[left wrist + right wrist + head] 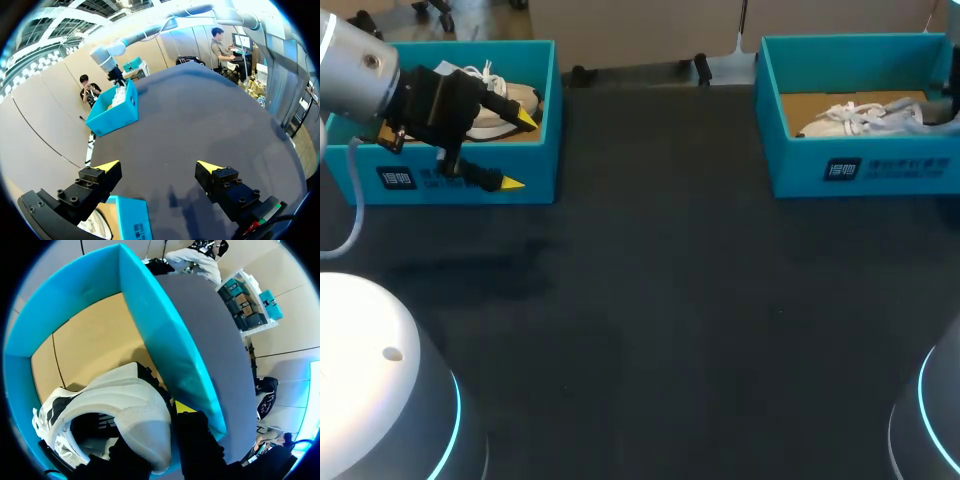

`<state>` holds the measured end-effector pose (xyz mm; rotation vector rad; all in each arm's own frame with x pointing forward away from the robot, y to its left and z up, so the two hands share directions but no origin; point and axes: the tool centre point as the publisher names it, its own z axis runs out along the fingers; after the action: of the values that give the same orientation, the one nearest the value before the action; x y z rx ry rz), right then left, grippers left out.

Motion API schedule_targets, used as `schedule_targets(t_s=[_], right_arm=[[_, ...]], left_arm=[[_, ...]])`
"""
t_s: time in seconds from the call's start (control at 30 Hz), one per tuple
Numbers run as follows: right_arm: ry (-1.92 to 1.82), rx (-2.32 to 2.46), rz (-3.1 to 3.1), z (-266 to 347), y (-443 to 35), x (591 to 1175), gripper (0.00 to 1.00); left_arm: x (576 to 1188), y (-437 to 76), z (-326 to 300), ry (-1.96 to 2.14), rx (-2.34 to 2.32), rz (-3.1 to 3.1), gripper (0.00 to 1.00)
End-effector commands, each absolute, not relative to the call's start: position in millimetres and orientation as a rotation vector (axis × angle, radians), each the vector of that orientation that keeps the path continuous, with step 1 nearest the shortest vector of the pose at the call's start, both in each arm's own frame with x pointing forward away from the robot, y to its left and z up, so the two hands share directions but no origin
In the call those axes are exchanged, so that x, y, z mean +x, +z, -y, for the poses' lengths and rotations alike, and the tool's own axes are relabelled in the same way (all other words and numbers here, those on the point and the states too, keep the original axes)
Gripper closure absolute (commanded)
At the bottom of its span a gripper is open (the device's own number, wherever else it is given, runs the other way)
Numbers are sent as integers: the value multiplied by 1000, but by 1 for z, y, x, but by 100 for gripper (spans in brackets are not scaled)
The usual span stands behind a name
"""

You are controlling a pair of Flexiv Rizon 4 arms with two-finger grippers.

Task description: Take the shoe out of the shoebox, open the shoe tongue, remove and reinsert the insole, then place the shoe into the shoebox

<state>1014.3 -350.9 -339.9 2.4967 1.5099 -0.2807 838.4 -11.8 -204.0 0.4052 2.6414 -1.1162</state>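
Observation:
Two blue shoeboxes stand at the back of the table. The right shoebox holds a white laced shoe. My right gripper is at the box's right end. In the right wrist view this gripper is shut on the heel of the white shoe, inside the right shoebox; only one yellow fingertip shows. My left gripper stands open over the front wall of the left shoebox, which holds another white shoe. Nothing lies between the left gripper fingers.
The black table stretches wide between the two boxes and toward the front. A corner of the left shoebox lies just under the left gripper. Rounded arm joints show at the front corners.

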Motion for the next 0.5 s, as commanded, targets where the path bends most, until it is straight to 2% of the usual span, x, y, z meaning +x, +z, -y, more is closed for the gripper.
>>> schedule_targets(t_s=[0.03, 0.5], right_arm=[[-282, 2507, -1508, 352, -351, 1019, 100], [-306, 2544, -1524, 354, -377, 1022, 100]], left_arm=[[839, -204, 12, -1112, 406, -2645, 0], [839, -204, 12, -1112, 406, -2645, 0]])
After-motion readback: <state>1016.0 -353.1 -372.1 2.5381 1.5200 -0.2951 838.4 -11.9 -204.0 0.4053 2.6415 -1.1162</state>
